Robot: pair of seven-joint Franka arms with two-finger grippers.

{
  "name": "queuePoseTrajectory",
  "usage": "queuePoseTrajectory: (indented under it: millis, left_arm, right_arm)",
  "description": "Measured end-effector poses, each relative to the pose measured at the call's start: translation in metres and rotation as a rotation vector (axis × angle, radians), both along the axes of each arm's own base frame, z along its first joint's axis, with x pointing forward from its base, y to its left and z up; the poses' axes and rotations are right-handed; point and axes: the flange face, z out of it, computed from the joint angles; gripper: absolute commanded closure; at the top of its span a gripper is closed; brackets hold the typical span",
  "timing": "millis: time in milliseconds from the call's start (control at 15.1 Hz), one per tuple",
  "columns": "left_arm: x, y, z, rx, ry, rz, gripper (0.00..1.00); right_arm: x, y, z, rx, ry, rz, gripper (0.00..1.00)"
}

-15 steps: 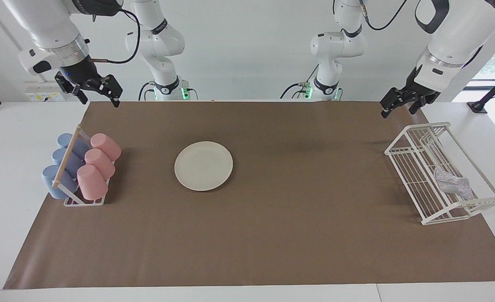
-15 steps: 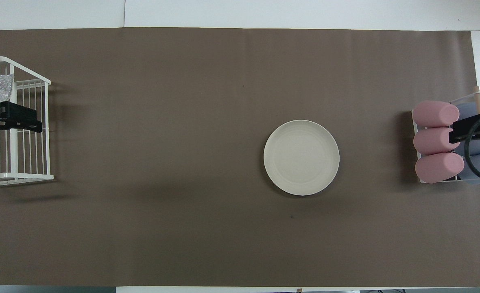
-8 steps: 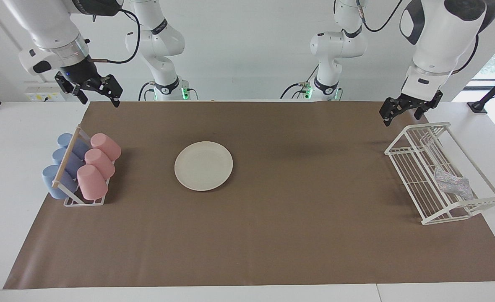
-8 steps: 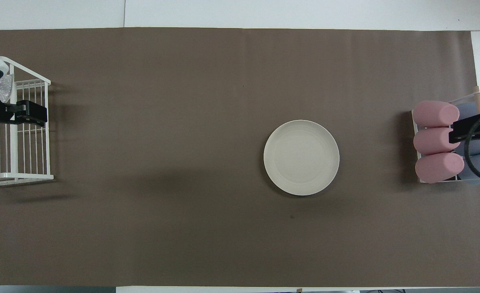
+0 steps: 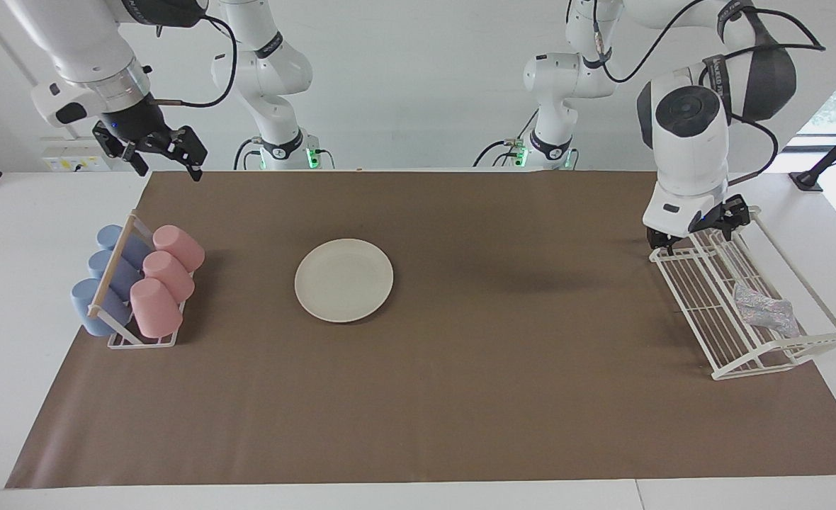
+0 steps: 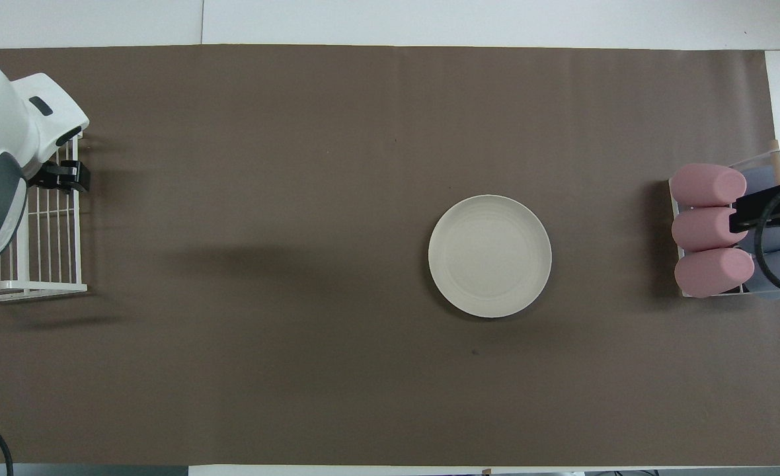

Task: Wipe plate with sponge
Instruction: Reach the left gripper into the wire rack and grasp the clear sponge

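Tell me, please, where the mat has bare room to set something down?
Bare mat lies between the plate and the wire rack, and along the edge farthest from the robots. It is crowded at the cup rack.

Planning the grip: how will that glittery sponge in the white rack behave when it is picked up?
The sponge slumps against the rack's wires, so it is probably soft and will squash in a grip. It looks small and thin, likely light. Its pinched waist may fold, and an edge might snag on the wires.
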Motion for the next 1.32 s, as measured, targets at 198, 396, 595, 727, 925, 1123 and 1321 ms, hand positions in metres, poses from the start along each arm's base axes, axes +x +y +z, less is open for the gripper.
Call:
queuePoseTrajectory:
  millis: [198,396,595,727,925,1123,1321]
  left_arm:
    - [0.011,0.002,-0.017,0.082,0.0,-0.045,0.0]
    - [0.017,0.007,-0.035,0.177,-0.012,-0.118,0.0]
    - [0.021,0.019,-0.054,0.247,-0.006,-0.166,0.0]
    - [0.028,0.026,-0.068,0.263,-0.007,-0.19,0.0]
    - [0.038,0.047,-0.082,0.284,-0.02,-0.217,0.0]
    - [0.043,0.059,-0.096,0.279,-0.024,-0.22,0.0]
    - [0.046,0.057,-0.097,0.274,-0.042,-0.227,0.01]
  right_arm:
    - [0.0,0.0,0.0,0.0,0.0,0.0,0.0]
    - [0.0,0.0,0.0,0.0,0.001,0.0,0.0]
    - [0.0,0.0,0.0,0.0,0.001,0.0,0.0]
    - [0.0,0.0,-0.001,0.0,0.001,0.0,0.0]
    - [0.0,0.0,-0.001,0.0,0.001,0.0,0.0]
    - [0.0,0.0,-0.001,0.0,0.002,0.0,0.0]
    - [0.0,0.0,-0.001,0.0,0.002,0.0,0.0]
